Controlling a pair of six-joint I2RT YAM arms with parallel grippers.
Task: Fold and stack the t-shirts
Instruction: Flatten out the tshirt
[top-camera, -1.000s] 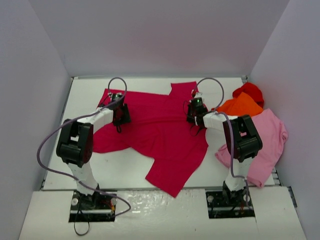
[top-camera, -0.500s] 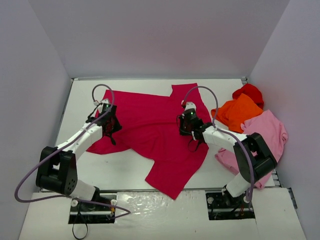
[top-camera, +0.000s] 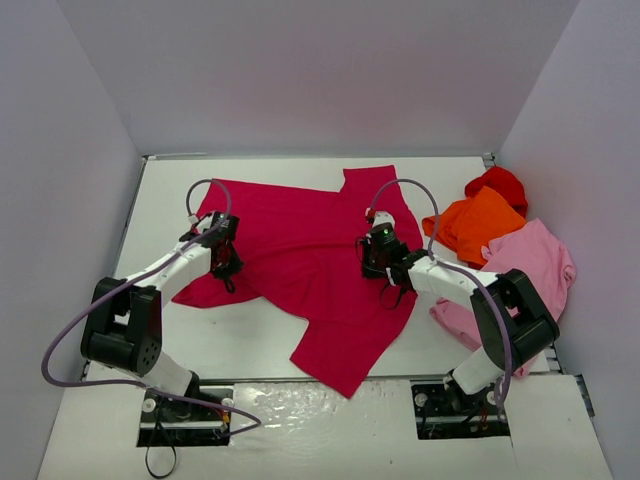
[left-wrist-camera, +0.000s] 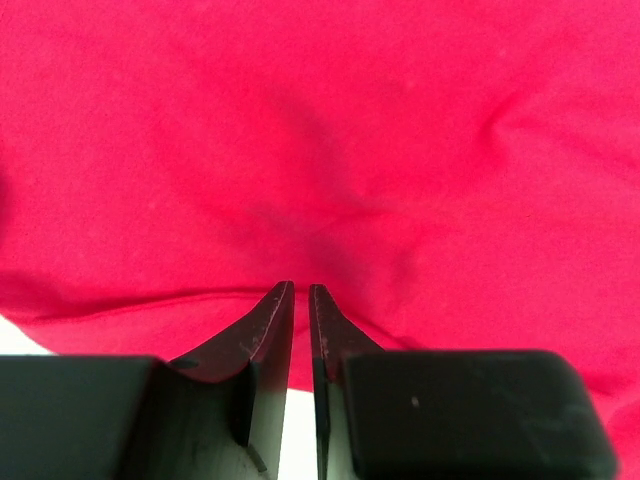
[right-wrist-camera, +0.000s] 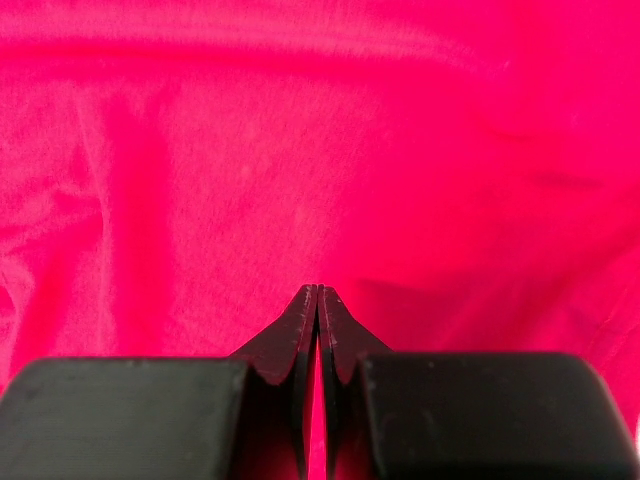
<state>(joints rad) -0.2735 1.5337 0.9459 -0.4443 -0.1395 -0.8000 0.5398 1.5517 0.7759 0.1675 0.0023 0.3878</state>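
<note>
The large crimson t-shirt (top-camera: 300, 235) lies spread across the middle of the table, one sleeve at the far edge and a flap hanging toward the near edge. My left gripper (top-camera: 226, 266) is at its left hem. In the left wrist view the jaws (left-wrist-camera: 301, 287) are pinched to a thin slit on the crimson cloth (left-wrist-camera: 400, 120), which puckers toward the tips. My right gripper (top-camera: 378, 264) rests on the shirt's right part. Its tips (right-wrist-camera: 318, 288) are shut and touch flat crimson cloth (right-wrist-camera: 300, 120). The orange (top-camera: 480, 220), bright red (top-camera: 498, 183) and light pink (top-camera: 535, 270) t-shirts lie heaped at the right.
White walls close in the table on the left, back and right. Bare white table (top-camera: 240, 335) shows in front of the crimson shirt and along the left side (top-camera: 160, 210). The pink shirt hangs over the near right edge.
My left gripper has come toward the near left hem of the crimson shirt and closed its jaws there. The right gripper slid nearer across the shirt and stayed shut.
</note>
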